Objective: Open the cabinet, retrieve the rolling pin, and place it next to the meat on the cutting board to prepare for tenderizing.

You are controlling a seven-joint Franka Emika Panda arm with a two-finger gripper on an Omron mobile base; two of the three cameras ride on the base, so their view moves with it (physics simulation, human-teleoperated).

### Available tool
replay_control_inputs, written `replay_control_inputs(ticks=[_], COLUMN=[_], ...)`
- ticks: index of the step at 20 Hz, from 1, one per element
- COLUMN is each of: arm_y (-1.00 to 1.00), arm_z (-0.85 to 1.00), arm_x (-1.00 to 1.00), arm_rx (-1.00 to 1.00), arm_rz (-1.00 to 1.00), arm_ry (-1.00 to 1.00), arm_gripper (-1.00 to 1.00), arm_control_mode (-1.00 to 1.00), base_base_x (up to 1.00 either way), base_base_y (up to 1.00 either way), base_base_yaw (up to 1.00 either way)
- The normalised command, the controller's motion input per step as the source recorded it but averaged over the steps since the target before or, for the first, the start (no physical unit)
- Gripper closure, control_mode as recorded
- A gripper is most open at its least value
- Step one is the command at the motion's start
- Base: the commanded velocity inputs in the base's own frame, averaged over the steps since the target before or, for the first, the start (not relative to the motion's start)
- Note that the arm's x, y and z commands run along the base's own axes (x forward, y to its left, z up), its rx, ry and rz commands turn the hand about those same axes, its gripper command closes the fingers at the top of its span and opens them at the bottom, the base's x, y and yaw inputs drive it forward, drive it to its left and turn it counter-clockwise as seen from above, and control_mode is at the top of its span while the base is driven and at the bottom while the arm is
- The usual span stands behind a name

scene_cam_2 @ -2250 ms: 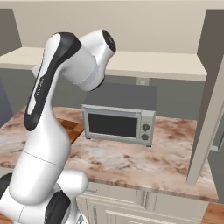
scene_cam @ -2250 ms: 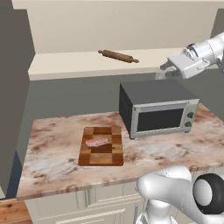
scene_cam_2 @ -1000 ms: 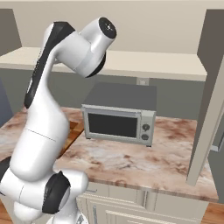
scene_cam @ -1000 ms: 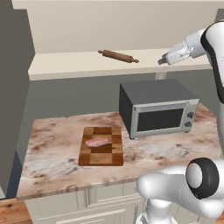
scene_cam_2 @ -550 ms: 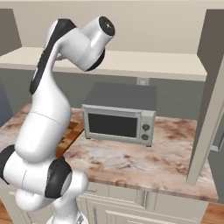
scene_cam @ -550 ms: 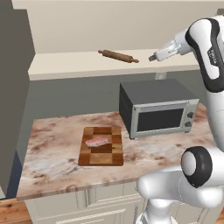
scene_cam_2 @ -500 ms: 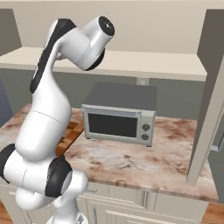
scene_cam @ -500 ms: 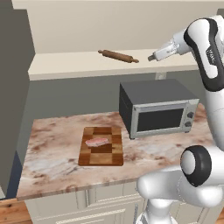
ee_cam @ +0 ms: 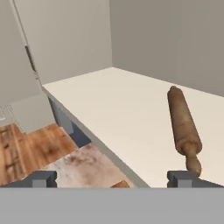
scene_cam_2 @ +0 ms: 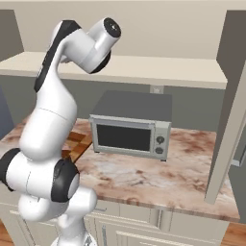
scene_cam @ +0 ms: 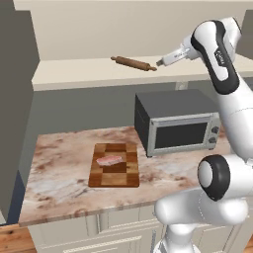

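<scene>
The rolling pin (scene_cam: 133, 63) lies on the open cabinet (scene_cam: 99, 74) shelf, above the grey toaster oven (scene_cam: 177, 121) on the table (scene_cam: 59, 168). The end effector (scene_cam: 160, 63), fingers spread wide and empty, sits just beside the pin's near handle. From the left base camera, the meat (scene_cam: 109, 160) rests on the cutting board (scene_cam: 114, 165); the arm hides most of the board from the right.

No text, label, brand, number or sign can be read anywhere. The toaster oven (scene_cam: 179, 122) has round knobs on its front panel, but any marks around them are too small to make out.
</scene>
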Motion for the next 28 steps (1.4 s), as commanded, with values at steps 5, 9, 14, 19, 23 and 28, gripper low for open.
replay_control_inputs(ticks=[5,9,14,19,23,28], arm_y=[0.08,0.04,0.02,0.01,0.01,0.06], arm_z=[-0.07,-0.11,-0.13,-0.12,-0.08,-0.11], arm_x=[0.39,0.35,0.27,0.26,0.24,0.22], arm_rx=[-0.01,0.00,-0.01,-0.01,-0.01,-0.01], arm_rz=[-0.04,-0.04,-0.02,-0.02,-0.01,0.00], arm_ry=[0.00,0.00,0.00,0.00,0.00,0.00], arm_gripper=[-1.00,-1.00,-1.00,-1.00,-1.00,-1.00], arm_control_mode=[-1.00,-1.00,-1.00,-1.00,-1.00,-1.00], base_base_x=[0.00,0.00,0.00,0.00,0.00,0.00], base_base_y=[0.00,0.00,0.00,0.00,0.00,0.00], base_base_yaw=[0.00,0.00,0.00,0.00,0.00,0.00])
